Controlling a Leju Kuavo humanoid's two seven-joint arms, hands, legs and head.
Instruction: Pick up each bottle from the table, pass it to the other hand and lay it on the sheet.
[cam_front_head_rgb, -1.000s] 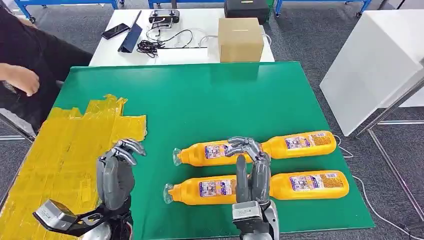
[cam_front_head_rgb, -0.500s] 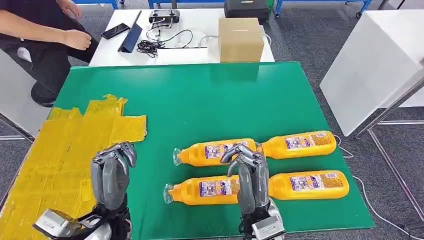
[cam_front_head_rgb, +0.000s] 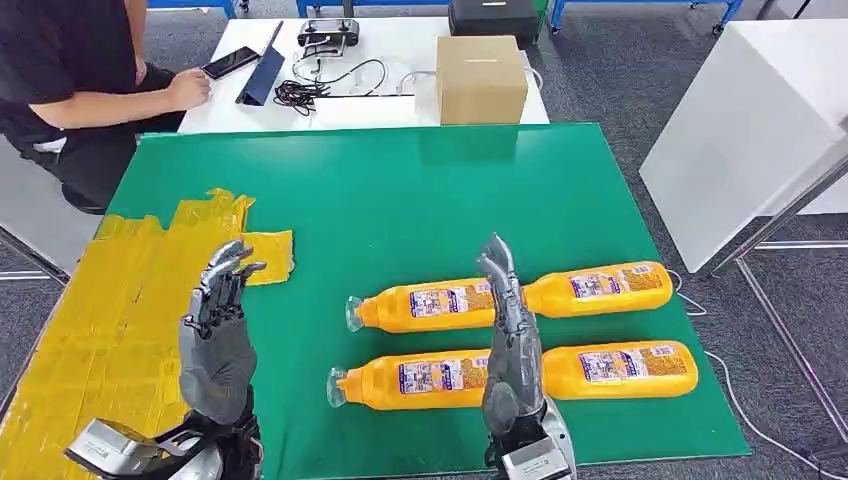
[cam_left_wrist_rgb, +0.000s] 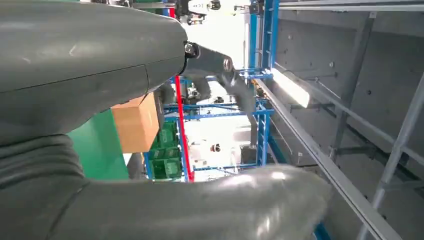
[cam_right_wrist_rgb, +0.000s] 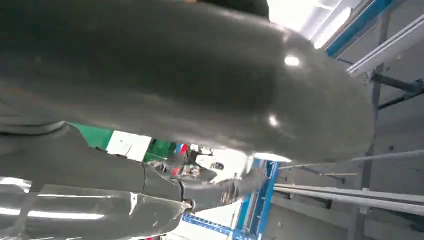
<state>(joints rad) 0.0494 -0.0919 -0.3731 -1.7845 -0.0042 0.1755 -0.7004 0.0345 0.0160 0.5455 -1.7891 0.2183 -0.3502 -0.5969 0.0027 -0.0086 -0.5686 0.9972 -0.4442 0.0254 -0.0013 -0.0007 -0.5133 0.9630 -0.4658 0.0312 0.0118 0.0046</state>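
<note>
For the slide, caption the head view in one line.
Both hands, left hand and right hand, raised open above the green table; four orange bottles lie untouched beside the yellow sheet.

My green counter (cam_front_head_rgb: 400, 200) carries four orange bottles (cam_front_head_rgb: 430, 306) lying in two rows (caps pointing left), w/ a yellow sheet (cam_front_head_rgb: 110, 320) taped over its left part.

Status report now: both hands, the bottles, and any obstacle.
Left hand open, right hand open, both raised, holding nothing. Four orange bottles lying on green mat, none on yellow sheet. Nothing in the way.
</note>
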